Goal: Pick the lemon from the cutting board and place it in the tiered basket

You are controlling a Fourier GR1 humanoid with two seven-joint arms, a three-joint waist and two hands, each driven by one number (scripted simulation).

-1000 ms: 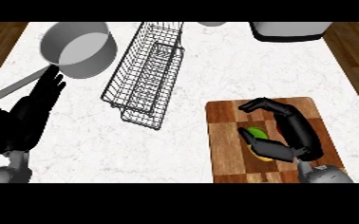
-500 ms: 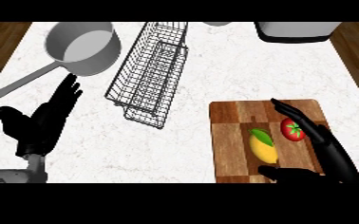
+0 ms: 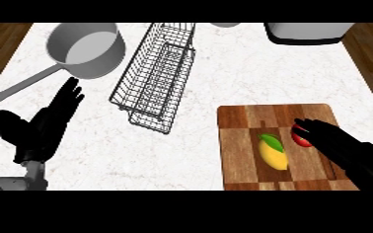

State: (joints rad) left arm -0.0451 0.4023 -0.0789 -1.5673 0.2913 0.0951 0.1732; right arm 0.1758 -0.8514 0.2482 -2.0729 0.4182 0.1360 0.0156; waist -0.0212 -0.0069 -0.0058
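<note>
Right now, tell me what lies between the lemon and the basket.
Head view: only the left part of the board and bare counter lie between the lemon and the basket.

The single head view looks steeply down on the white counter (image 3: 218, 79) from the robot's side, facing its far edge. It sits near: the counter spans almost the full width, with brown wood strips (image 3: 13, 37) showing only past its far left and far right corners. The near edge falls outside the view, where the left hand (image 3: 51, 123) and right hand (image 3: 341, 147) enter from below.
</note>
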